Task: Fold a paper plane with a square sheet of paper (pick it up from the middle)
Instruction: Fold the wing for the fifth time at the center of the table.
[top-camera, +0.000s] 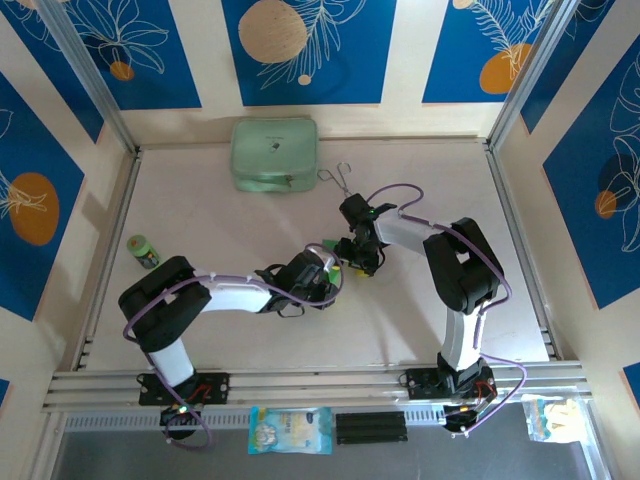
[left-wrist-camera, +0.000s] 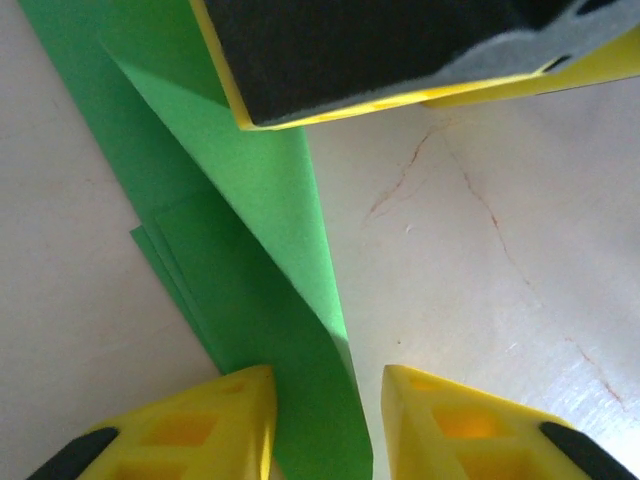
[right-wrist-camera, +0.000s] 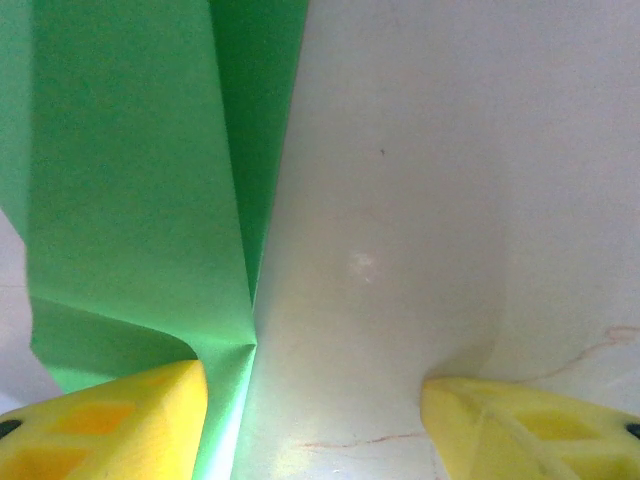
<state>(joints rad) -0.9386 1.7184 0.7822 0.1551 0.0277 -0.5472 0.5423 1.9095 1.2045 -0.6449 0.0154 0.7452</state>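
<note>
The bright green paper (left-wrist-camera: 250, 290) is folded into a long narrow strip with layered edges and lies on the pale table. My left gripper (left-wrist-camera: 325, 385) is open and astride the strip's near end; its left finger (left-wrist-camera: 200, 420) rests on the paper. My right gripper (right-wrist-camera: 315, 390) is partly open: its left finger (right-wrist-camera: 110, 420) presses on the creased paper (right-wrist-camera: 130, 200), its right finger (right-wrist-camera: 530, 425) on bare table. In the top view both grippers, left (top-camera: 330, 275) and right (top-camera: 355, 262), meet at the table's middle and hide most of the paper.
One finger of the right gripper (left-wrist-camera: 380, 50), black pad and yellow edge, hangs over the strip's far part. A pale mint case (top-camera: 274, 153) and metal scissors (top-camera: 340, 178) sit at the back. A small green can (top-camera: 143, 251) stands at the left.
</note>
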